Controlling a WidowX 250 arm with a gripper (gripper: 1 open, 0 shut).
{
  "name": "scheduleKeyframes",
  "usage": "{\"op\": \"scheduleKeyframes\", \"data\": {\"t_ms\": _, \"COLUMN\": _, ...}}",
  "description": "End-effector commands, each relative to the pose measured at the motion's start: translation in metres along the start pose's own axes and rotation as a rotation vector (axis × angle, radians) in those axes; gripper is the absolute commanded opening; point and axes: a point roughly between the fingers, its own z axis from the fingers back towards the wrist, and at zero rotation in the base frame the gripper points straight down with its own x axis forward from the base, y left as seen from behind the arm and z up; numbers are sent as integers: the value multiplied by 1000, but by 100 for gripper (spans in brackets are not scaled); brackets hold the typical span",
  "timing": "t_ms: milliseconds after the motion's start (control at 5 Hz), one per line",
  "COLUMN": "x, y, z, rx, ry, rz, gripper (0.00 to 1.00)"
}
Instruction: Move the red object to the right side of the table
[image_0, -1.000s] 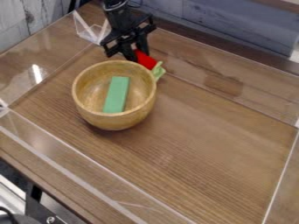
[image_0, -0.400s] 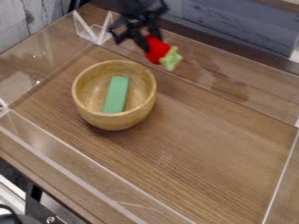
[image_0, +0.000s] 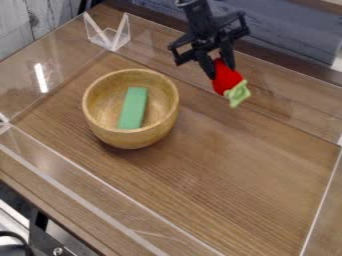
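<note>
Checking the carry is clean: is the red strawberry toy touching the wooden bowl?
Apart. The camera view shows the red strawberry toy held in the claw, well right of the wooden bowl, with bare table between them.

The arm above the hand (image_0: 211, 58) is cut off by the top edge. The hand's fingers cover the strawberry's (image_0: 229, 82) upper part. The desk's (image_0: 227, 170) corners run out of view.

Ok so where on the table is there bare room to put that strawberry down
The widest bare stretch lies right of the wooden bowl, running to the right acrylic wall and the near edge. The gripper, shut on the red object, hangs over its far end. Left is crowded: the bowl holds a green block.
</note>
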Motion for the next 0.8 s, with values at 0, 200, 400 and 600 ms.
{"op": "scheduleKeyframes", "data": {"t_ms": 0, "x": -30, "y": -34, "z": -4, "rx": -15, "ry": 10, "rz": -167, "gripper": 0}}
{"op": "scheduleKeyframes", "data": {"t_ms": 200, "x": -58, "y": -52, "z": -31, "rx": 21, "ry": 66, "rz": -318, "gripper": 0}}
{"op": "scheduleKeyframes", "data": {"t_ms": 400, "x": -68, "y": -58, "z": -59, "rx": 87, "ry": 92, "rz": -422, "gripper": 0}}
{"op": "scheduleKeyframes", "data": {"t_ms": 600, "x": -64, "y": -62, "z": -48, "rx": 90, "ry": 94, "rz": -514, "gripper": 0}}
